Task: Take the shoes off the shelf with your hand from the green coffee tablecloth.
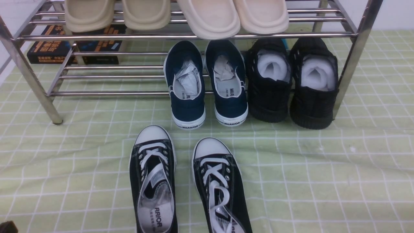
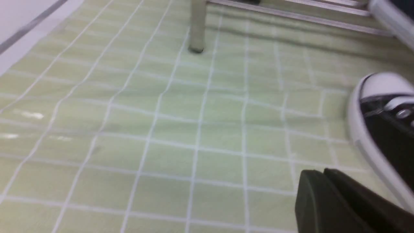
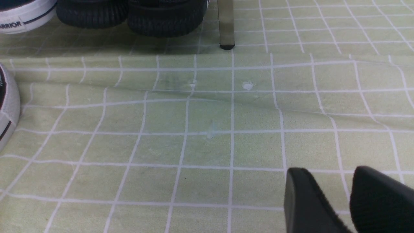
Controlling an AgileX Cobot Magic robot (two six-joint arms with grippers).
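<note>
Two laced sneakers (image 1: 131, 181), one rack (image 1: 106, 94)

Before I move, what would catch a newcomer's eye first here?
Probably the two black sneakers with white laces and toe caps, lying slightly apart on the green gridded cloth in front of the rack. Next, the cream shoes on its upper tier, above the navy pair and all-black pair.

Lace-up sneakers (image 1: 154, 181) on the tablecloth (image 1: 310, 181), before the shelf (image 1: 106, 94).
</note>
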